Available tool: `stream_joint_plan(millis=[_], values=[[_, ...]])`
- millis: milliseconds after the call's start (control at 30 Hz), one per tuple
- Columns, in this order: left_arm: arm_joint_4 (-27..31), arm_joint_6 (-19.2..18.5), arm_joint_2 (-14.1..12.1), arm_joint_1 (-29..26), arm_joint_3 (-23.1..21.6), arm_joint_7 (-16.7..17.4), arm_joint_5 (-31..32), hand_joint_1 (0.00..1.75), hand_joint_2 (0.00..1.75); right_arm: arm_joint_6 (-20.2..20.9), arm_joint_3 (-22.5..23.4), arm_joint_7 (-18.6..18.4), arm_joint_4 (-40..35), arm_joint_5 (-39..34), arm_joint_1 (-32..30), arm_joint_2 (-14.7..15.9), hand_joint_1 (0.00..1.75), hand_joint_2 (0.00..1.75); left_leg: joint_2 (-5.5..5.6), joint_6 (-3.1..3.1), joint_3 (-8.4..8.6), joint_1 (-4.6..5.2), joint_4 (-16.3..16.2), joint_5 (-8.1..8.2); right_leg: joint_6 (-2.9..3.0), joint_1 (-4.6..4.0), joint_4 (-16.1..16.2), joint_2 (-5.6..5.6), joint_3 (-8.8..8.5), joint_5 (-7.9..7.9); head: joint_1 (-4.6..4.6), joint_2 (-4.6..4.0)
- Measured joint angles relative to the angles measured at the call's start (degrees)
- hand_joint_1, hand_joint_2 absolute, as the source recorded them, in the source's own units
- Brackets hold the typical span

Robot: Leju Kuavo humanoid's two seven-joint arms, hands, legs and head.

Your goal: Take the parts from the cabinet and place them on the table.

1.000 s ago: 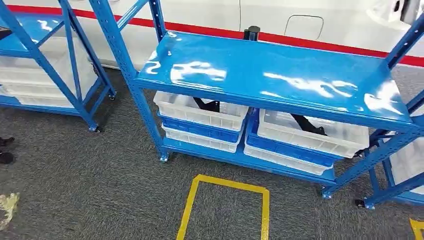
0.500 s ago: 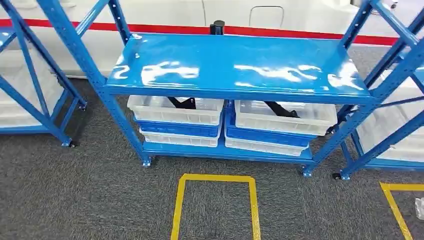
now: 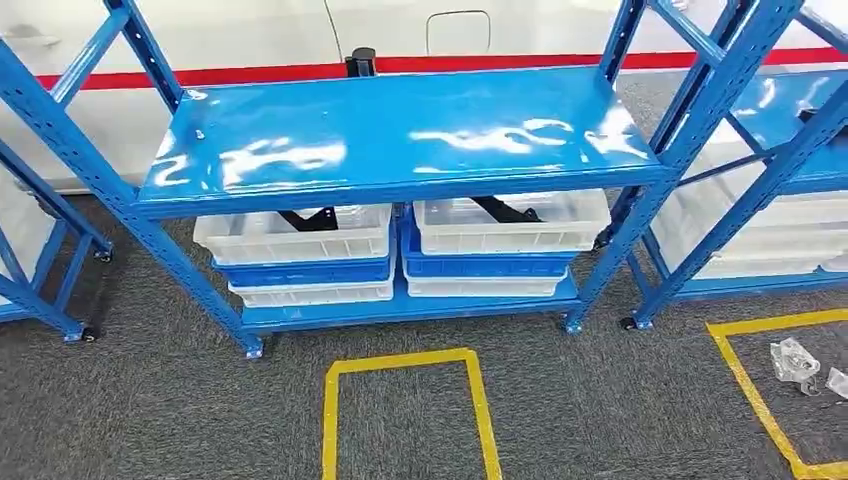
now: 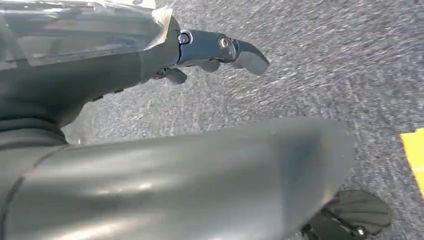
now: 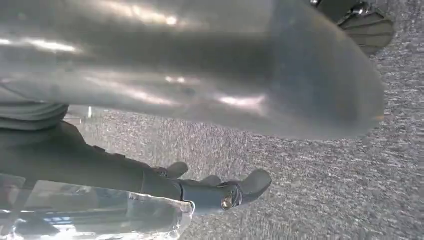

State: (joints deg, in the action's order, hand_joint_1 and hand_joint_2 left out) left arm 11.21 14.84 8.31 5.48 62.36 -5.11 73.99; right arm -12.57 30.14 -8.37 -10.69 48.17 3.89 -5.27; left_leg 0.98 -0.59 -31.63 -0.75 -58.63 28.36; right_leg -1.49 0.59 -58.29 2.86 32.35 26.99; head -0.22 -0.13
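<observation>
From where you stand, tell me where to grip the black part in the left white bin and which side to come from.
Probably grip the black part on the slanted bar rising above the white bin rim. Come from the front, reaching in low under the blue shelf, which blocks a reach from above. The rest of the part is hidden by the bin wall.

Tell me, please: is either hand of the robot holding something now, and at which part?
Nothing is held. The left hand and the right hand both hang over the grey carpet, fingers extended, with no part in them.
</observation>
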Motion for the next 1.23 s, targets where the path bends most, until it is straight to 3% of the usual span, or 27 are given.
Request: stream_joint_plan(millis=[33,67,133,167,333,667,700,900,933,967,1000,1233], values=[[0.00,0.07,0.21,-0.02,0.00,0.00,0.00,0.00,0.00,-0.04,0.00,0.00,0.00,0.15,-0.06,0.08,0.00,0.00,0.00,0.02,-0.03,-0.02,0.28,-0.25,-0.04,-0.25,-0.25,-0.02,0.25,0.29,-0.04,0.00],[-0.02,0.07,0.31,-0.06,0.02,0.00,0.00,0.00,0.00,-0.04,0.00,0.00,0.00,0.26,-0.14,0.22,0.00,0.00,-0.04,0.15,-0.05,0.20,0.26,-0.27,0.32,-0.42,-0.17,-0.08,0.58,0.34,-0.04,0.00],[-0.02,0.07,0.31,-0.08,0.00,-0.02,-0.02,0.00,0.00,-0.04,0.00,0.00,0.00,0.28,-0.18,0.20,0.00,0.00,0.00,-0.11,-0.04,0.69,0.25,-0.26,0.16,-0.05,-0.07,-0.14,0.50,0.27,-0.02,0.00],[-0.02,0.02,0.37,-0.08,0.00,-0.09,-0.02,0.00,1.75,-0.04,-0.02,0.02,0.00,0.31,-0.14,0.22,0.00,0.00,0.00,-0.45,-0.03,0.85,0.24,-0.29,-0.05,0.06,0.05,-0.14,0.44,0.17,-0.07,0.00],[-0.02,-0.33,0.57,-0.07,0.00,-0.20,-0.02,0.00,1.75,-0.04,-0.04,0.22,0.00,0.31,-0.21,0.17,0.00,0.00,-0.01,-0.71,-0.25,0.97,0.18,-0.41,-0.66,0.20,0.50,-0.14,-0.05,-0.23,-0.02,0.00],[-0.02,-0.66,0.57,-0.06,0.00,-0.35,-0.15,0.00,1.75,0.04,-0.02,0.35,0.00,0.28,-0.20,0.07,0.00,0.00,-0.01,-0.79,-0.23,0.89,0.16,-0.35,-0.70,0.13,0.55,-0.14,-0.03,-0.22,-0.04,0.00],[-0.02,-0.68,0.57,-0.06,0.00,-0.35,-0.15,0.00,1.75,0.04,-0.04,0.35,0.00,0.28,-0.20,0.09,0.00,1.75,-0.01,-0.79,-0.23,0.83,0.16,-0.36,-0.70,0.11,0.55,-0.14,-0.04,-0.22,-0.04,0.00],[-0.02,-2.10,0.46,-0.21,-0.50,-0.35,-1.56,0.00,1.75,0.46,-0.29,0.15,0.00,-0.22,-0.33,0.18,0.00,1.75,-0.01,-0.76,-0.21,0.66,0.16,-0.38,-0.69,-0.04,0.53,-0.14,-0.06,-0.23,-0.07,0.00],[0.02,-2.40,0.33,-0.43,-1.47,-0.35,-2.67,0.00,0.00,0.57,-0.83,0.15,-0.04,-0.96,-0.49,0.26,0.00,1.75,-0.01,-0.76,-0.20,0.64,0.16,-0.38,-0.69,-0.05,0.52,-0.14,-0.06,-0.23,-0.04,0.00],[0.04,-2.51,0.22,-0.66,-2.55,-0.29,-3.86,0.00,0.00,0.87,-1.43,0.18,-0.13,-1.79,-0.71,0.39,0.00,1.75,-0.01,-0.76,-0.21,0.61,0.16,-0.38,-0.69,-0.06,0.52,-0.14,-0.06,-0.23,-0.06,0.00],[0.15,-2.86,0.07,-0.88,-3.62,-0.20,-5.22,0.00,0.00,1.07,-1.90,0.26,-0.18,-2.68,-0.91,0.50,0.00,0.00,-0.01,-0.76,-0.22,0.60,0.16,-0.38,-0.69,-0.06,0.52,-0.14,-0.05,-0.23,-0.04,0.00],[1.31,-4.46,-0.96,-2.55,-10.81,0.46,-14.70,0.00,0.00,2.56,-5.35,1.31,-1.18,-8.91,-2.31,1.18,0.00,0.00,-0.01,-0.76,-0.23,0.61,0.16,-0.37,-0.69,-0.09,0.52,-0.14,-0.04,-0.22,-0.04,0.00]])
